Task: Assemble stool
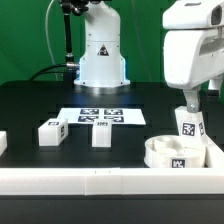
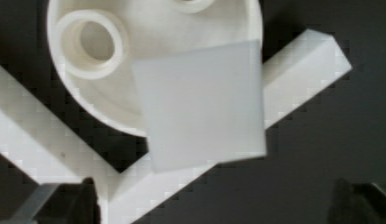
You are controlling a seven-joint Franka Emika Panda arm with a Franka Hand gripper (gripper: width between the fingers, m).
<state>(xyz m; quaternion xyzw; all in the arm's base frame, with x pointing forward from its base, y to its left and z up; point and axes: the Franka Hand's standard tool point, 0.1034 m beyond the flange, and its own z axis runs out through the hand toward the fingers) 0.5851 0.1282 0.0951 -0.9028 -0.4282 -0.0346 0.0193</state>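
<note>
Robotics lab bench. Black counter with a white robot arm base at upper centre, green backdrop behind. The marker board lies mid-frame; tagged white legs stand nearby, a white border rail along the lower edge.

The white Panda arm occupies the exterior view's upper right. Its two-finger gripper points downward, jaws spread wide.
</note>
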